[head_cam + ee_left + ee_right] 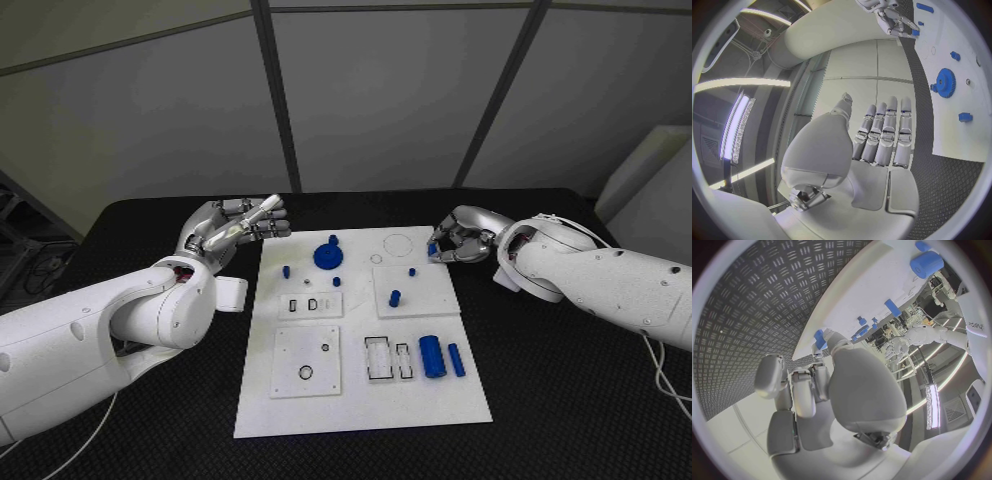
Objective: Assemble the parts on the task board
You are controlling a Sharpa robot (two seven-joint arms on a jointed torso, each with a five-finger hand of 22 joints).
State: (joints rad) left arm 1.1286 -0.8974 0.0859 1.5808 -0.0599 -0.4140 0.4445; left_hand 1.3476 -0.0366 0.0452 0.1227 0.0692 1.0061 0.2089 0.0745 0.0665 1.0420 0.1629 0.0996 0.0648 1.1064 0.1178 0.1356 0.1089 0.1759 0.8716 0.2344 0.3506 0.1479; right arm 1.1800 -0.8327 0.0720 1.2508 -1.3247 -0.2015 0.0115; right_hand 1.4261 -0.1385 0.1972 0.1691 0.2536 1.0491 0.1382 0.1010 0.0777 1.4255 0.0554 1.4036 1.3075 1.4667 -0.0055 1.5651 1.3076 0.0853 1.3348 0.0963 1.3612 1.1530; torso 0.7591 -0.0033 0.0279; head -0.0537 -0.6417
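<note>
The left robot hand (235, 228) is hovering off the board's (361, 410) far left corner, fingers straight and close together, holding nothing. The right robot hand (459, 240) is pinching a small blue part (433, 248) at the far right corner. It could slip from so slight a pinch. A gear (329, 255) and pegs (395, 297) are standing nearby.

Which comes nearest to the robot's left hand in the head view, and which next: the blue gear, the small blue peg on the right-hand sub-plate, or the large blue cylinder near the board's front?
From the left hand, which hovers beside the task board's far left corner:
1. Blue gear, far end of the board, just right of the hand.
2. Small blue peg, mid-board, right of centre.
3. Large blue cylinder, front right area, farthest.
</note>
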